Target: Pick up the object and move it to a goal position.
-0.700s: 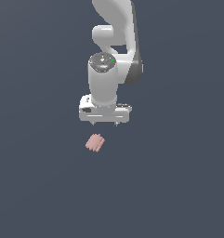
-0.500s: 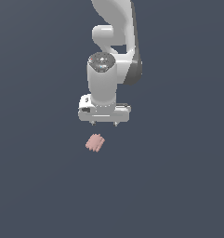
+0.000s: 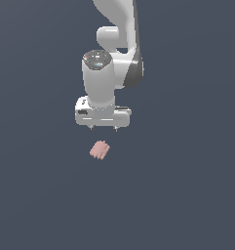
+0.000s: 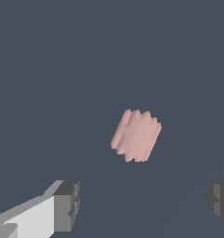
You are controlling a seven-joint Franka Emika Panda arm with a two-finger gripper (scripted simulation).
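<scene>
The object (image 3: 99,150) is a small pale pink lumpy block with ridged bumps, lying on the dark grey floor. In the exterior view my white gripper (image 3: 103,128) hangs just above and behind it, pointing down, with its short fingertips spread wide. In the wrist view the object (image 4: 136,135) lies alone on the floor, beyond the gap between my two grey fingertips (image 4: 67,205), which stand far apart and hold nothing. The gripper is open and does not touch the object.
The floor (image 3: 187,195) is a plain dark grey surface on all sides. The white arm (image 3: 120,44) rises behind the gripper to the top of the exterior view.
The arm and gripper have moved a little to the left in the exterior view. The object lies in the same place.
</scene>
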